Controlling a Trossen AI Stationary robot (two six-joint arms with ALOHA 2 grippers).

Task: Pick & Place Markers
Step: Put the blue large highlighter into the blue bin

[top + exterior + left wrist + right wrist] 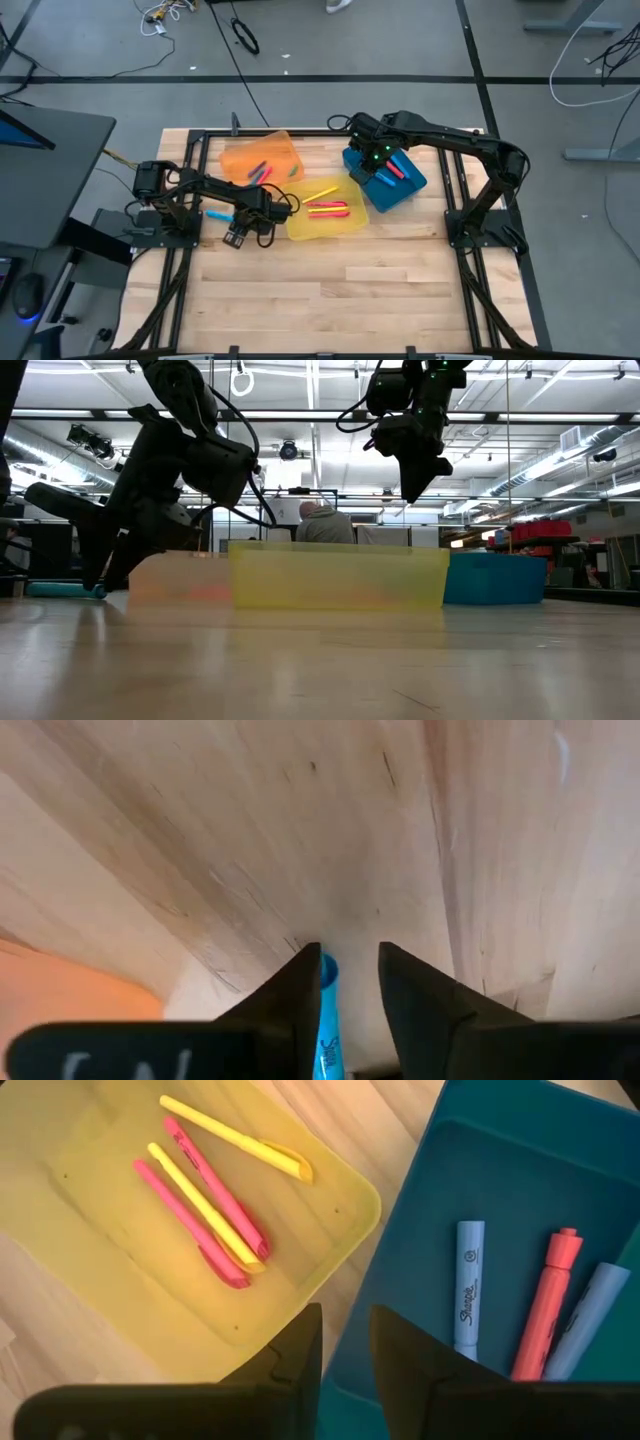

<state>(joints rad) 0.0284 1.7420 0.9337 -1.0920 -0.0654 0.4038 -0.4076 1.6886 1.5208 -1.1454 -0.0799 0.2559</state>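
Note:
A blue marker (pixel 325 1020) (pixel 217 214) lies flat on the table (pixel 300 290), left of the bins. My left gripper (pixel 350 965) points down at the table (pixel 228 218), open. One end of the marker lies between its fingers, close to one of them. My right gripper (pixel 345 1325) hangs open and empty above the edge where the yellow bin (pixel 120 1310) meets the blue bin (pixel 520 1190), well above the table (pixel 415 490). Pink and yellow markers (pixel 205 1210) lie in the yellow bin. Blue and red markers (pixel 548 1305) lie in the blue bin. My left gripper stands from above over one end of the blue marker (pixel 327 975), with a finger on either side. The marker lies right beside the inner face of one finger (pixel 300 990) and clear of the other. Whether that finger touches it, I cannot tell.
An orange bin (pixel 262 158) with a few markers stands at the far left of the bins, close to my left arm. The yellow bin (pixel 325 210) sits mid-table and the blue bin (pixel 385 180) right of it. Bare wood fills the near half. A person sits in the room beyond (pixel 322 522).

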